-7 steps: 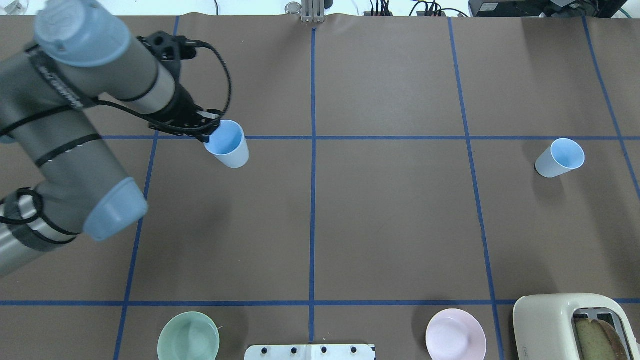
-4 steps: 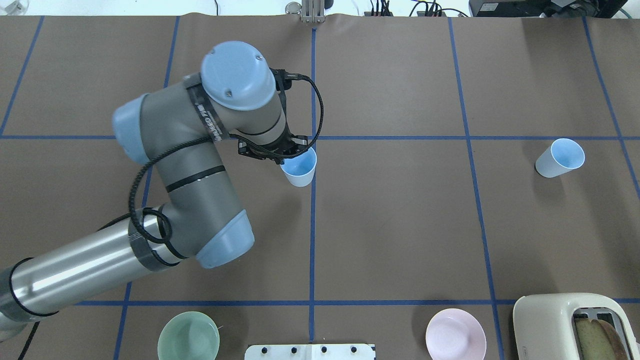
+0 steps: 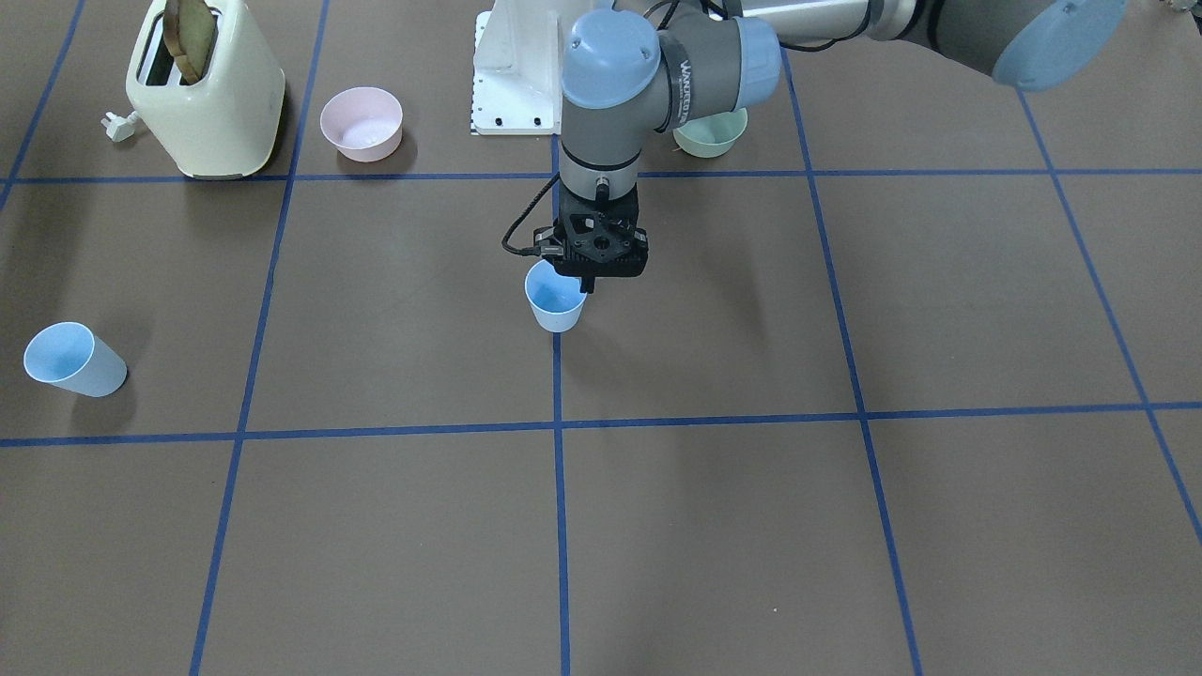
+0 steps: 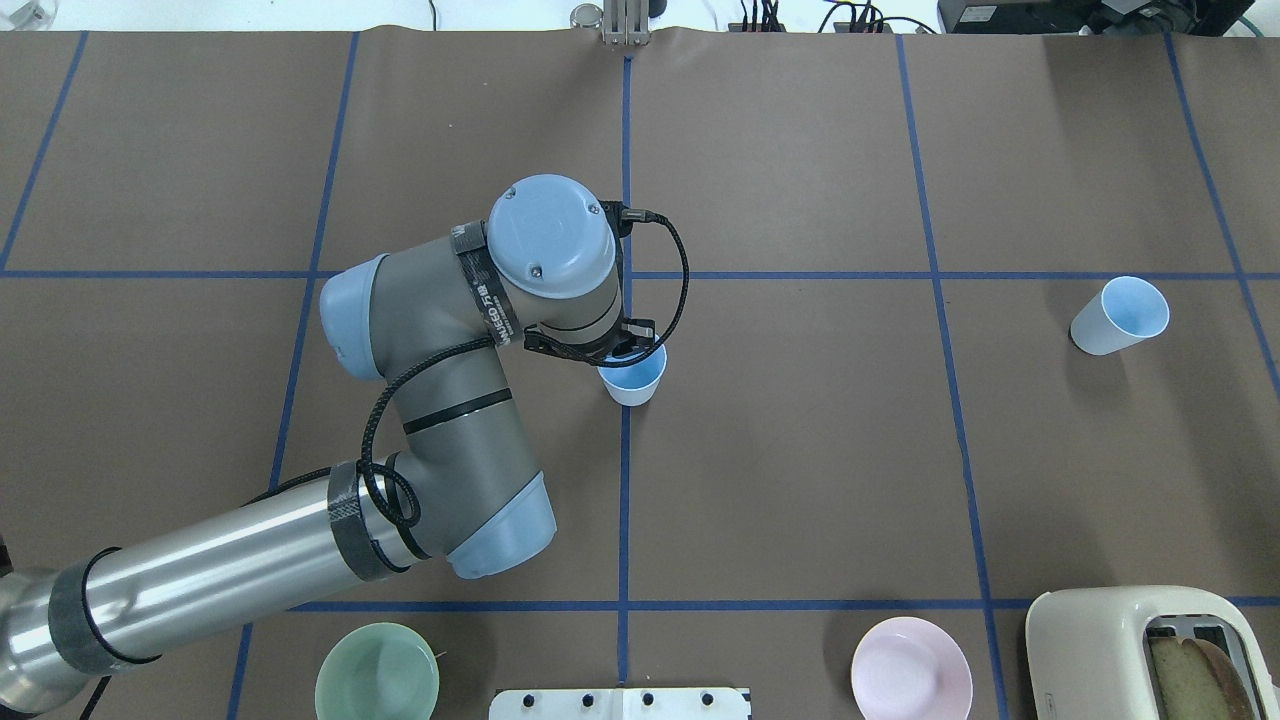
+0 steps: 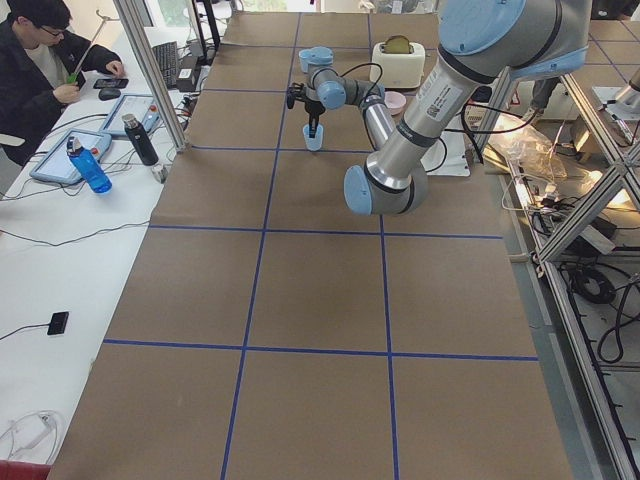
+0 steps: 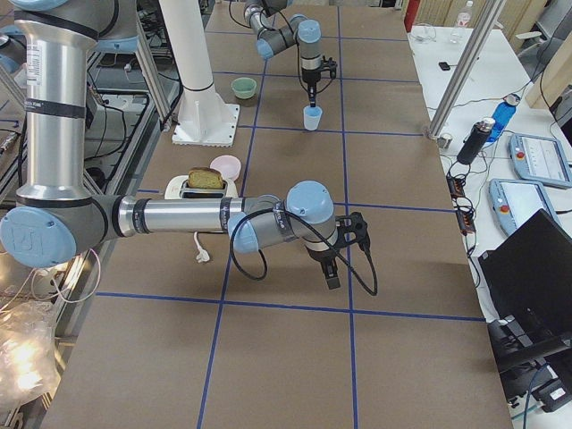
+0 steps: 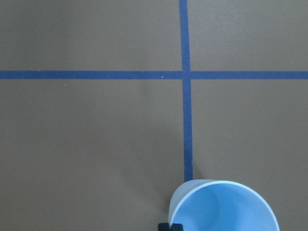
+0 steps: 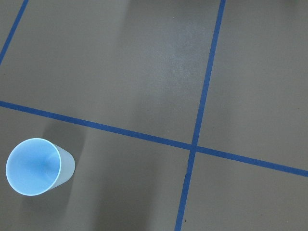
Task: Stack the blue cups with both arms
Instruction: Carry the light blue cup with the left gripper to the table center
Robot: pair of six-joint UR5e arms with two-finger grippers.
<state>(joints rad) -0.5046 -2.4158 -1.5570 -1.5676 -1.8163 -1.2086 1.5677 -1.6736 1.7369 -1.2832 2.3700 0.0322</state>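
White lettering on the strap (image 3: 678, 80) of my left arm (image 4: 200, 570), can't read it properly. Left gripper (image 3: 584, 284) is pinching the rim of one blue cup (image 3: 554, 305) right on the centre tape line (image 3: 561, 526), with loads of bare tabletop (image 3: 751, 526) all round. Other blue cup (image 4: 1120, 315) sits well off toward the right edge. Right gripper (image 6: 332, 273) only shows from the side. Spread or closed, can't tell.

Six cameras on one counter (image 4: 800, 450): four fixed, two wrist-mounted.
Overhead looks forward and down from over the base stand (image 4: 620, 705); the front-facing one looks steeply back toward it; side cameras look along from each end. All four share the middle cup (image 4: 634, 386); the left wrist camera sees it close, from above.
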